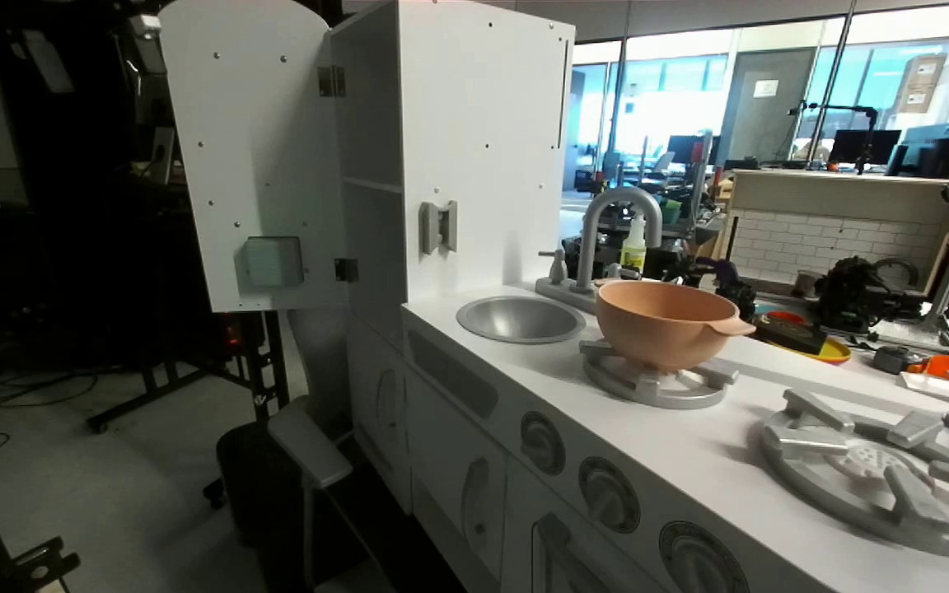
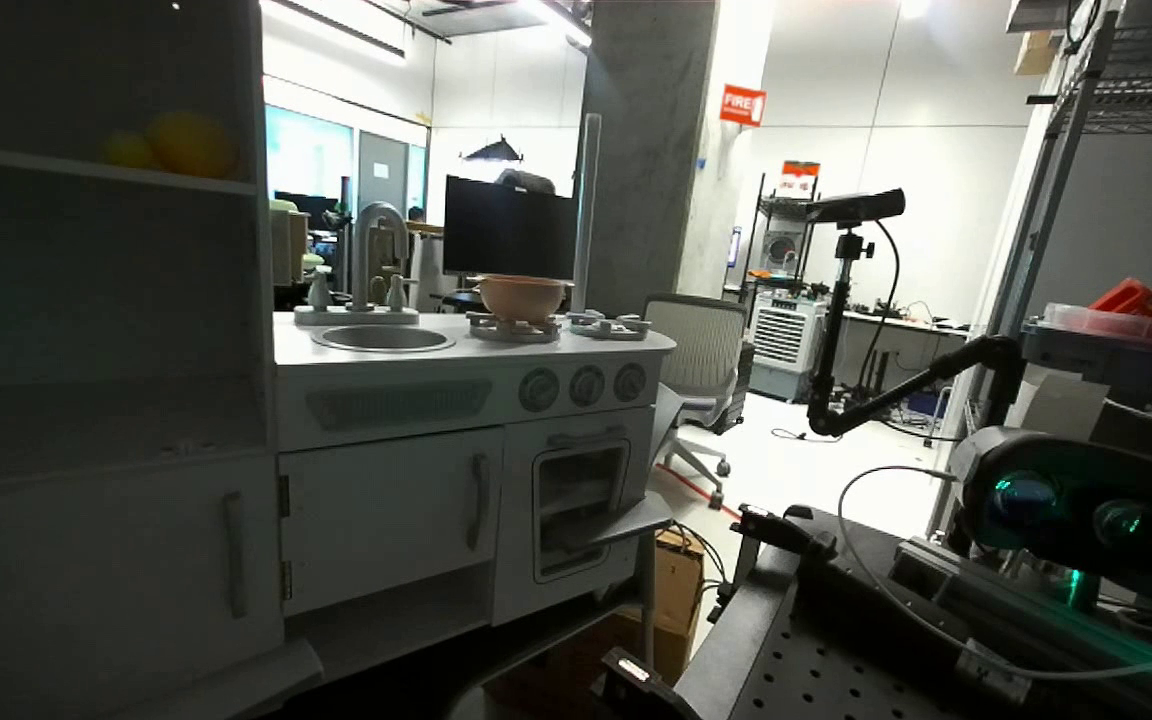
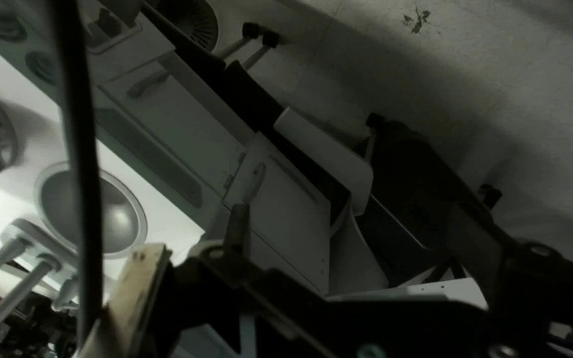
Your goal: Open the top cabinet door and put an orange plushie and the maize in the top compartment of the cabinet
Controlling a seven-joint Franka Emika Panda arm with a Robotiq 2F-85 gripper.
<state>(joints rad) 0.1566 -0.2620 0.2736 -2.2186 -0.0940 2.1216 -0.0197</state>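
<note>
In an exterior view, ten o'clock, top compartment (image 2: pixel 26 75): orange plushie (image 2: pixel 192 146)! Likely soft, light; pinch its middle! Claw (image 3: pixel 194 241) clenched? No, open!

A peach-colored bowl (image 1: pixel 662 331) sits on a gray toy burner (image 1: pixel 647 385) beside a round sink (image 1: pixel 521 319) and curved faucet (image 1: pixel 591 239) atop a white bench (image 1: pixel 722 453), seen in both exterior views. Three round knobs (image 1: pixel 609 494) line the front panel (image 1: pixel 503 432) below. In an exterior view, a red FIRE sign (image 2: pixel 742 105) hangs at a concrete pillar (image 2: pixel 641 150) behind a black monitor (image 2: pixel 509 228), while a mesh-backed office chair (image 2: pixel 693 345) stands past the end of the bench, a white air cooler (image 2: pixel 786 335) farther back.
</note>
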